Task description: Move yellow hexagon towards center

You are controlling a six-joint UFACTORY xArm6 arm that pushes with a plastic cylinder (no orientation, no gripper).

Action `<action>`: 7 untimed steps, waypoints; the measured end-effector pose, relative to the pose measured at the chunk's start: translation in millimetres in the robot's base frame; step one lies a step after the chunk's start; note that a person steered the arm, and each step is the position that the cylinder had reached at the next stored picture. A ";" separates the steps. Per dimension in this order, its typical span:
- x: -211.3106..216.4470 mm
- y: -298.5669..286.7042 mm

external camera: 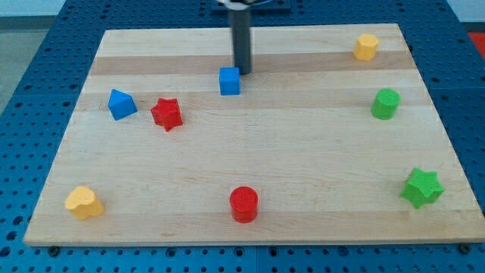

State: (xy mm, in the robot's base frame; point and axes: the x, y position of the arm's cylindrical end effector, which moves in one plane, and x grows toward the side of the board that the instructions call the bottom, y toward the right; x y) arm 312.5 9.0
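Note:
The yellow hexagon (366, 46) sits near the board's top right corner. My tip (242, 72) is near the top middle of the board, just above and right of the blue cube (229, 80), close to it or touching it. The tip is far to the left of the yellow hexagon.
On the wooden board (250, 189) there are also a blue block (120, 104) and a red star (167, 114) at the left, a yellow heart-like block (83, 202) at bottom left, a red cylinder (244, 204) at bottom middle, a green cylinder (385, 103) and a green star (421, 187) at the right.

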 end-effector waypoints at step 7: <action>-59.8 286.1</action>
State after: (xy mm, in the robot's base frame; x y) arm 252.6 295.1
